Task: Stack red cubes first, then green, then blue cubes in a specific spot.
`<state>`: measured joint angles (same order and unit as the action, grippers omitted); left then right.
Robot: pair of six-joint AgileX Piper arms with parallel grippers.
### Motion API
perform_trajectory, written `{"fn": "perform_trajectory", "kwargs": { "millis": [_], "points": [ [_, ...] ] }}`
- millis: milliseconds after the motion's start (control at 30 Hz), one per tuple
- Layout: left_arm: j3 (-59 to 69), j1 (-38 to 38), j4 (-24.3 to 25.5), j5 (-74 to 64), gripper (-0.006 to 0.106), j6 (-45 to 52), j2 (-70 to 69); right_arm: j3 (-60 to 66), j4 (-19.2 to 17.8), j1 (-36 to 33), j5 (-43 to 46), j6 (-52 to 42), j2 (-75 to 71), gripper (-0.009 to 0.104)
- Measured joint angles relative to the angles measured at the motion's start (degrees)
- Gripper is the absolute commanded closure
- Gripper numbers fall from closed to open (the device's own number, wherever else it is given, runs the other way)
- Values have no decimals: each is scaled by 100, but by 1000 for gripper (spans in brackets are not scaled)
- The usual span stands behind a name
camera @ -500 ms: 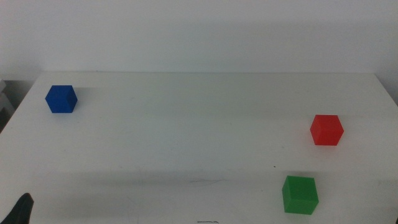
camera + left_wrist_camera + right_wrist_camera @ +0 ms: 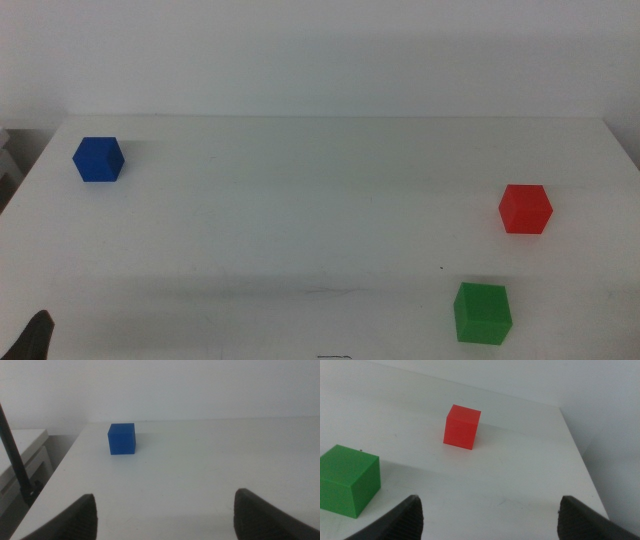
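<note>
Left wrist view has the left tool (image 2: 165, 515) low over the white worktop (image 2: 210, 470), its two dark jaws spread wide apart with nothing between them; ahead of it, well apart, the blue cube (image 2: 122, 439) sits flat on the worktop near the far edge and close to the side edge. Right wrist view shows the right tool (image 2: 490, 517) likewise with jaws wide apart and empty, hovering above bare worktop; the green cube (image 2: 347, 480) rests just off to one side of it, and the red cube (image 2: 462, 426) stands farther out, near the worktop's side edge. From the middle view only a dark tip of the left tool (image 2: 37, 335) shows at the bottom left corner, and the right tool is out of sight there. All three cubes sit apart on the worktop, none stacked: blue at the far left (image 2: 98, 159), red at the right (image 2: 525, 209), green nearer the front edge below the red (image 2: 483, 313).
</note>
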<state>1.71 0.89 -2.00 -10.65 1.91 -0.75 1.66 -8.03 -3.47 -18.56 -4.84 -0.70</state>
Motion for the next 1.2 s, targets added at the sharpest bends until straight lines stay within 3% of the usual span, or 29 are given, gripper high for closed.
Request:
{"fn": "perform_trajectory", "kwargs": {
  "millis": [567, 933, 1200],
  "points": [
    [0, 0, 0, 0, 7, 0, 0, 0, -45, 0, 127, 1051, 0, 1],
    [0, 0, 0, 0, 7, 0, 0, 0, -233, 0, 420, 1104, 0, 1],
    [0, 0, 0, 0, 7, 0, 0, -737, 272, 0, 962, 1553, 636, 1]
  ]
}}
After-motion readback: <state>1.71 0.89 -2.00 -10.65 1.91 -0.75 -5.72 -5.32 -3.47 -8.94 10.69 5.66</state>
